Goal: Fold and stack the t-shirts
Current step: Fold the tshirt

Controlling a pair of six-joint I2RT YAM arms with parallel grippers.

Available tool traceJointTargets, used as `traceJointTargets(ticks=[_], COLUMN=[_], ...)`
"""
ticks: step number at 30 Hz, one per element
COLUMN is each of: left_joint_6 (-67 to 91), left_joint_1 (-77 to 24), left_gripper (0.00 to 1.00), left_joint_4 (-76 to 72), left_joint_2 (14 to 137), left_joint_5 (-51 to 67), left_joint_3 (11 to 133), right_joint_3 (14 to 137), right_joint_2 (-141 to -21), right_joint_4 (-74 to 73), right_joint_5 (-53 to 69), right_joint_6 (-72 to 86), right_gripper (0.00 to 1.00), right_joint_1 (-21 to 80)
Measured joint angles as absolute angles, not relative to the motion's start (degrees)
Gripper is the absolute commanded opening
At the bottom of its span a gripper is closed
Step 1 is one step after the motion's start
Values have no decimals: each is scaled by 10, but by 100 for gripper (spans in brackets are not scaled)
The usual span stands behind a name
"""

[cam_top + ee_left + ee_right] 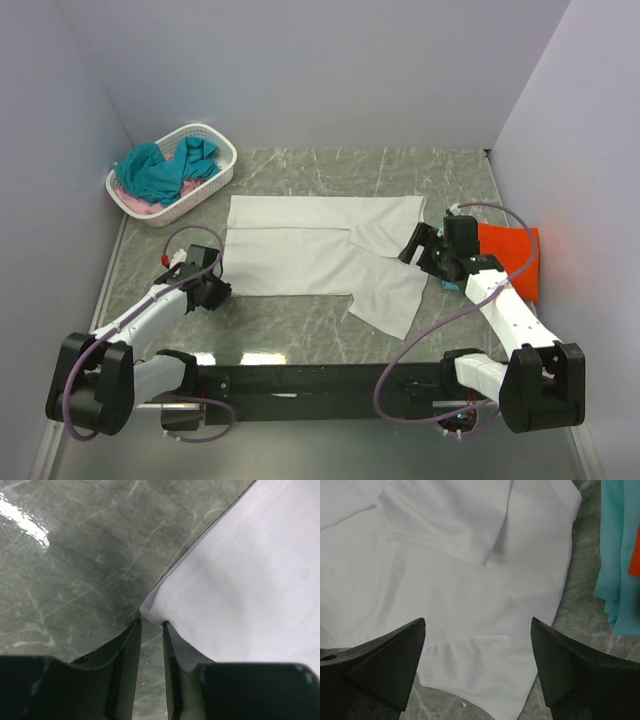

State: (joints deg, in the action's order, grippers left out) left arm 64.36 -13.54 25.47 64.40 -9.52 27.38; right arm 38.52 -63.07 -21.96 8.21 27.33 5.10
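— How far along is the folding?

— Early. The white t-shirt (300,250) lies flat, its far side and sleeve (378,238) folded inward. The left gripper (152,622), fingers nearly together, seems to pinch its near-left hem corner. The right gripper (478,622) hovers wide open over its right side.

— And the others?

— An orange-red shirt (510,260) rests on a teal shirt (615,555), just right of it. More teal shirts (160,170) and a pink shirt (135,205) wait in the basket (215,140), beyond its far-left corner.

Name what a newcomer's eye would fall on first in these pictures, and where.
A large white cloth t-shirt lies spread across the middle of the grey marble-patterned table. A white perforated plastic basket holding teal cloth and pink cloth sits at its far left corner; a bright orange-red folded shirt lies at the right edge.
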Motion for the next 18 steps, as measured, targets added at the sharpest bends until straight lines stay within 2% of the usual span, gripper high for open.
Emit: traceJointTargets(ticks=[1,2,5,9,18], left_joint_6=[644,644,646,646,641], left_joint_1=[-135,-134,-132,-131,-131], left_gripper=[27,18,1,1,1], left_joint_4=[251,248,239,230,238], left_joint_2=[645,648,656,658,632], left_joint_5=[-95,-96,-97,-98,-109], left_joint_3=[274,274,274,274,262], right_joint_3=[382,380,373,371,379], right_joint_2=[-630,-630,-624,-604,-596], right_joint_4=[-220,-221,-225,-242,-329], right_joint_5=[82,83,84,67,-37], right_joint_6=[272,271,265,258,306], right_gripper=[91,91,90,89,89], right_joint_1=[51,51,54,101,361])
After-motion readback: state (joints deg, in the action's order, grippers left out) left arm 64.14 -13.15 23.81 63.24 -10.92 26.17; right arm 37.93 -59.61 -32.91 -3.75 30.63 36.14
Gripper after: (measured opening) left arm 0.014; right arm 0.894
